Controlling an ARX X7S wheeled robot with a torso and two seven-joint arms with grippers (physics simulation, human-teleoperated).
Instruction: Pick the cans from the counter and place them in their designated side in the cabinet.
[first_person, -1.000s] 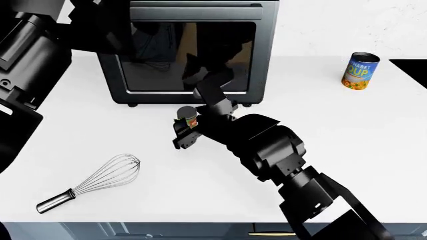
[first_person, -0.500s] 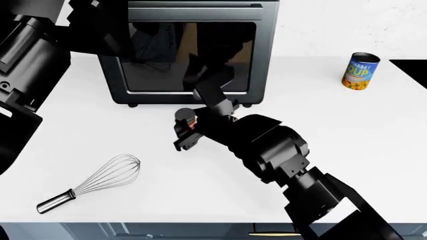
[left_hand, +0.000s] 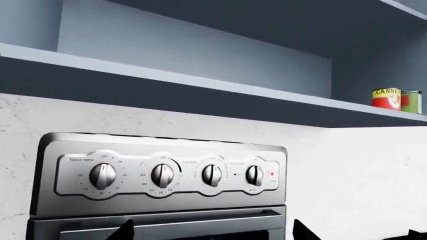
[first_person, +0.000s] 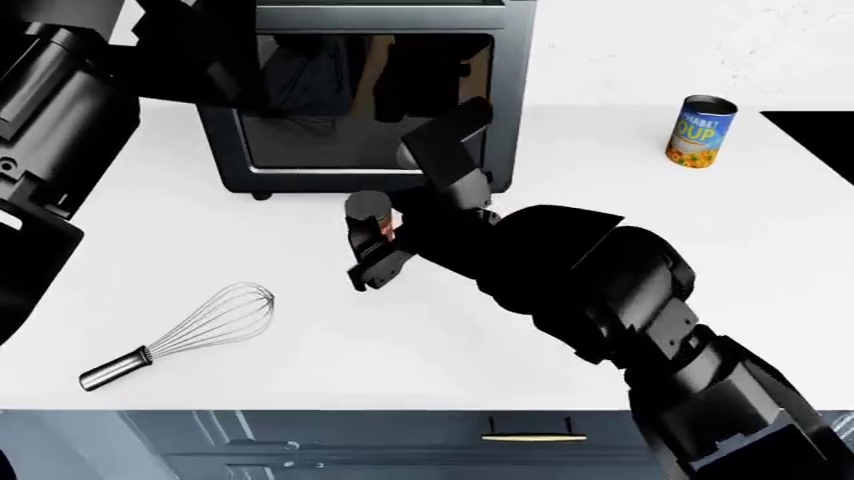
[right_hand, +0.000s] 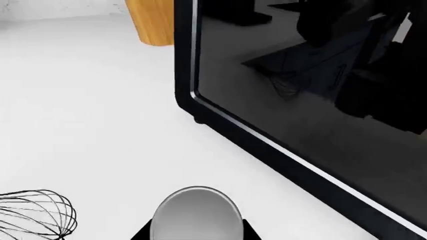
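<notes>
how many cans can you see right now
4: a blue-and-yellow can standing on the counter, a small can in the right claw, and two cans on the cabinet shelf.

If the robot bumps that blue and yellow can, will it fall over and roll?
The blue and yellow can stands upright on the counter on a flat base, so a low nudge probably just slides it. It looks taller than wide; a high bump might tip it, then it would roll.
</notes>
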